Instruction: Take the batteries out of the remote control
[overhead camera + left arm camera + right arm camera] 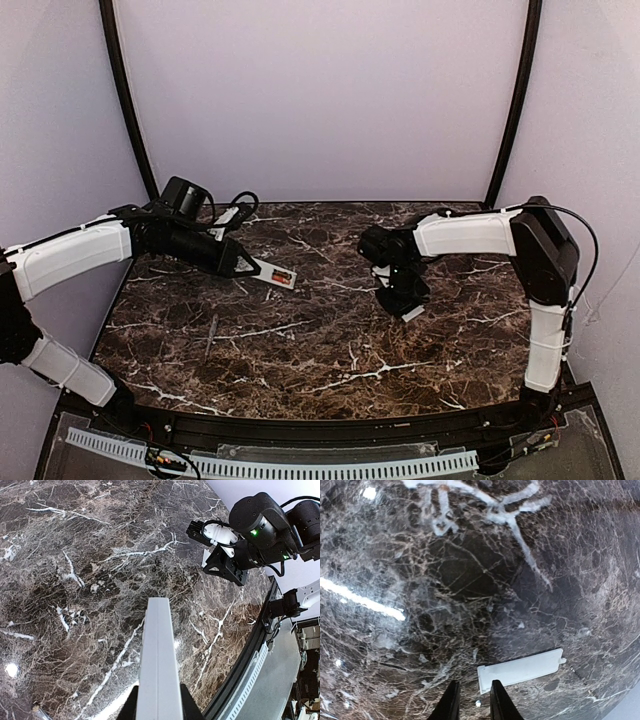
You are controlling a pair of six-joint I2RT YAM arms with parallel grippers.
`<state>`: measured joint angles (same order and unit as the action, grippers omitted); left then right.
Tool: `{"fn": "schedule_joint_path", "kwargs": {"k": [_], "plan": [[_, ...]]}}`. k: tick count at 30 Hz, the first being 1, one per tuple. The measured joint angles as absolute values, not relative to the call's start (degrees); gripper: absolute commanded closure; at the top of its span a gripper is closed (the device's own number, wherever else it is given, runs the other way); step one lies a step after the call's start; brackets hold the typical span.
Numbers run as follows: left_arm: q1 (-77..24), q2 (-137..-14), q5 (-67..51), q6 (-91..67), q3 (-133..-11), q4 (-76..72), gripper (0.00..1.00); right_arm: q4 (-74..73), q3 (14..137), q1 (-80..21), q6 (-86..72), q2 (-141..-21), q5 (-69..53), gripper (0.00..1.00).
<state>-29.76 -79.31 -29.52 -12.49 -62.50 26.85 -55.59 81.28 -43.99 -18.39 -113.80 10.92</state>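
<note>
My left gripper (243,263) is shut on the near end of the white remote control (273,272) and holds it well above the table at the left rear. The batteries (285,277) show as an orange patch in the recess at its far end. In the left wrist view the remote (158,655) runs away from the gripper (157,687), and the batteries are hidden. My right gripper (405,300) hovers low over the table, a little open and empty (472,685). The flat white cover piece (521,670) lies on the table just beside its right finger.
A thin grey stick (211,335) lies on the marble table (330,350) at the front left. The right arm (260,530) shows at the upper right of the left wrist view. Black frame posts (125,100) and purple walls surround the table.
</note>
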Motion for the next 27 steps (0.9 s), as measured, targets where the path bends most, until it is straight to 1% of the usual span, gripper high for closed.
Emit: {"fn": "schedule_joint_path", "kwargs": {"k": [7,19,27], "plan": [[-29.7,-79.3,-29.6,-12.7,-62.2,26.8,1.0,-55.0,80.5,-44.2,-18.9,-112.3,9.1,0.65],[-29.5,-79.3,-32.0,-12.8,-61.3,26.2,1.0,-53.4,78.0,-44.8,-20.2,-102.5,6.1,0.37],[-29.5,-79.3,-35.0,-13.3,-60.6,24.7,1.0,-51.6,74.0,-44.9,-21.8,-96.4,3.2,0.26]]}}
